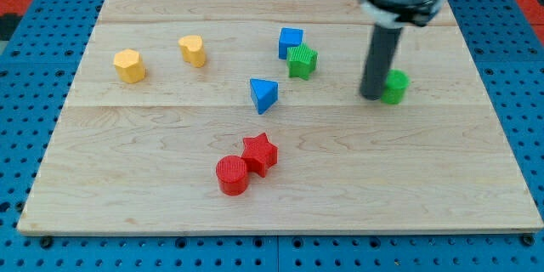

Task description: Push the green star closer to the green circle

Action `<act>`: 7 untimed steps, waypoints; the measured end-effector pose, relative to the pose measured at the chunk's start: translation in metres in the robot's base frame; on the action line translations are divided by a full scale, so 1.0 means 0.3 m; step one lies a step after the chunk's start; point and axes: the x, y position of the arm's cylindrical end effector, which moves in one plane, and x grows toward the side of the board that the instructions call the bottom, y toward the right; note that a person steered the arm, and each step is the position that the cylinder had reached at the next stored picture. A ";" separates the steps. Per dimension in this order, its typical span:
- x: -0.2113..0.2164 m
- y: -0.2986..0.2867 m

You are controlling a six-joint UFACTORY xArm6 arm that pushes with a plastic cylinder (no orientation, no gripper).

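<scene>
Beside the green circle (395,86), my tip (371,95) touches its left (green star (302,60) well apart).

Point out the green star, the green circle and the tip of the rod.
green star (302,60), camera view, its top face.
green circle (396,87), camera view, its visible right part.
my tip (372,94), camera view, the rod's lower end.

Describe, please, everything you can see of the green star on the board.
The green star is a small, ridged, plastic-looking block with a flat top, sitting flat on the wooden board right of centre, towards the view's top. Its points are blurred. The blue cube sits at its upper left, touching or nearly so. The blue triangle lies apart, below-left. The green circle is off to its right, where my tip rests against that circle's left side, well clear of the star.
</scene>
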 end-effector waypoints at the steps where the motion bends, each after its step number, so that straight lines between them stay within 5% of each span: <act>1: 0.000 -0.059; 3: -0.055 -0.698; 4: -0.200 -0.682; 6: -0.131 -0.212; 7: -0.103 -0.184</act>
